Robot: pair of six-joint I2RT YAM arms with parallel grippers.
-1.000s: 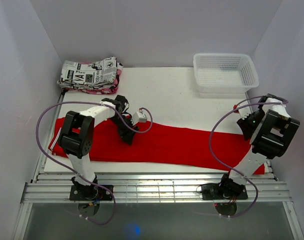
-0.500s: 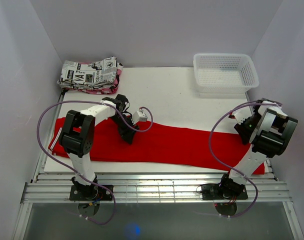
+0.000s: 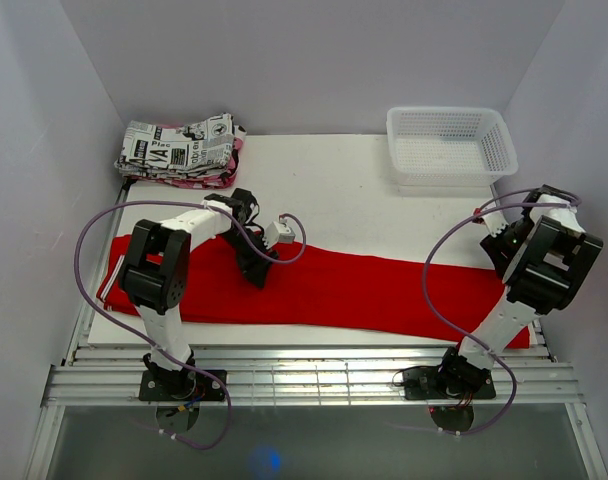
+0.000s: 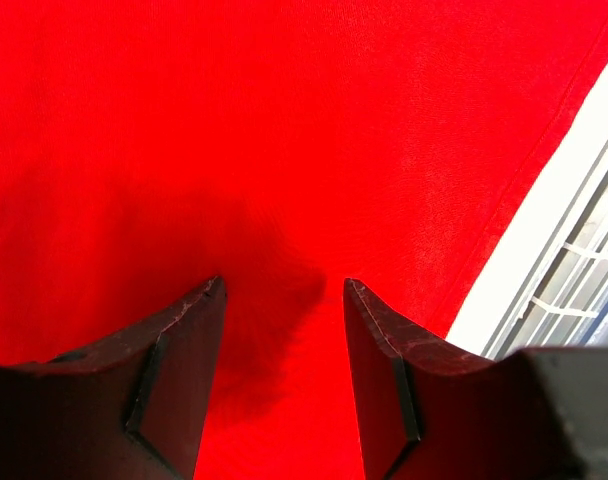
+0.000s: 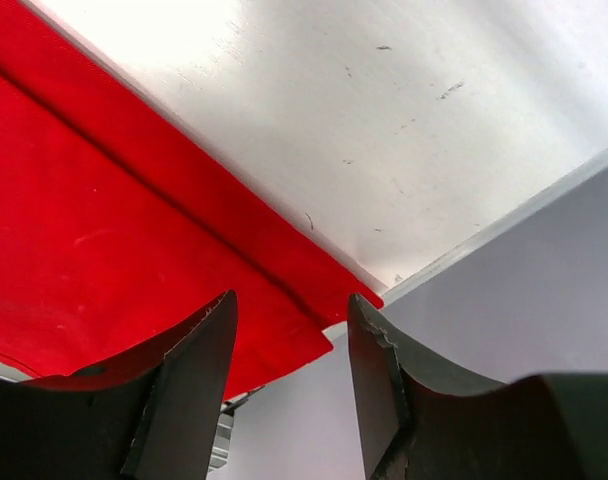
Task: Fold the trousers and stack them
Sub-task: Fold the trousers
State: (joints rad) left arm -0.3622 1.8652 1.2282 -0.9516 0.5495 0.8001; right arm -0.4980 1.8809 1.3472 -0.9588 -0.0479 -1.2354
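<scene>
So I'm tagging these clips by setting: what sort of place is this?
Likely a robot lab test cell, not a home: plain pale walls enclose a white table, with a metal mounting rail at its near edge.

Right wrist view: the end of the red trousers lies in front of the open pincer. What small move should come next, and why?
Probably lower the right pincer onto the trousers and close on that end corner. Its fingers stand apart with nothing between them, the hem end lies close to the gap near the table edge, and a fold likely needs a grip there first.
</scene>
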